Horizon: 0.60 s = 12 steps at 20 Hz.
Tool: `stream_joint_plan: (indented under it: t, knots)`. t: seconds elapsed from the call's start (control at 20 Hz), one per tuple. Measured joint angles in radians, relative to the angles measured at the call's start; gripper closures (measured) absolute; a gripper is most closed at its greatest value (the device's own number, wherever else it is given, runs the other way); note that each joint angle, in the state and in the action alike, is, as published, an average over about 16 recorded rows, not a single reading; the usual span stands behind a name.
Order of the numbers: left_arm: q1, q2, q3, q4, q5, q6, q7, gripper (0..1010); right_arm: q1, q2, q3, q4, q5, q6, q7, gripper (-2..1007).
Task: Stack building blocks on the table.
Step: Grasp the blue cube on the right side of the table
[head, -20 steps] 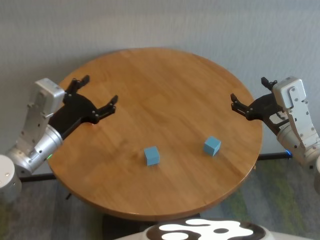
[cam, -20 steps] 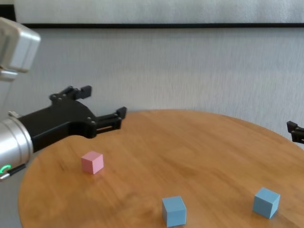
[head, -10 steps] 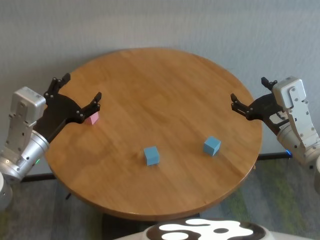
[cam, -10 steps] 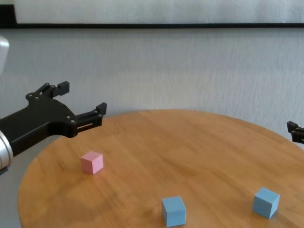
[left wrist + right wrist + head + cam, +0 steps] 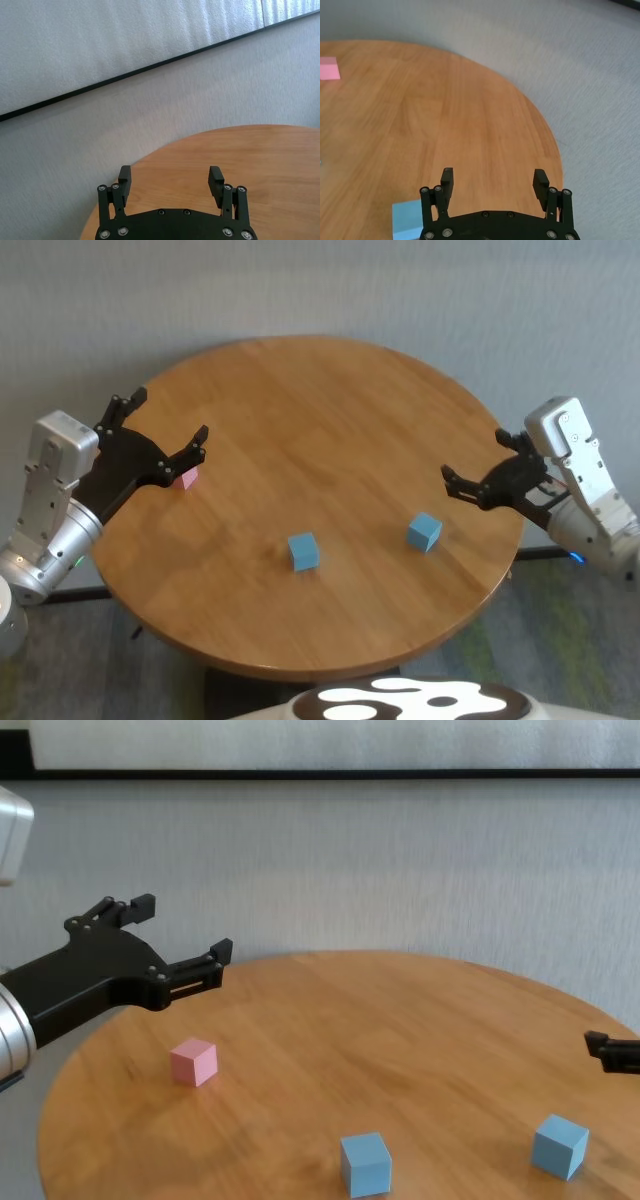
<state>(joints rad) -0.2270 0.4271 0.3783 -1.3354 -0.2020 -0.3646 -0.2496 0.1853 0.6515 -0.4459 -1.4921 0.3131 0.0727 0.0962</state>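
Observation:
Three building blocks lie apart on the round wooden table. The pink one sits at the left. One light blue block is near the front middle, the other to its right. My left gripper hovers open over the table's left edge, just above and behind the pink block, holding nothing. My right gripper hangs open and empty over the table's right side, a little behind and to the right of the right blue block.
A grey textured wall stands behind the table. Floor shows past the table's rim on both sides. My own white and black body sits below the table's near edge.
My left gripper drew back to the left, uncovering the pink block, then eased slightly right. My right gripper has come in over the table toward the right blue block.

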Motion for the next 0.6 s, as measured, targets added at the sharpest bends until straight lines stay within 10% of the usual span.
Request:
stream_joint_plan:
  t: [0.6]
  knots:
    - [-0.005,0.0,0.005,0.001,-0.001,0.008,-0.002,10,-0.004,0.082,0.014,-0.086,0.086,0.271,0.189,0]
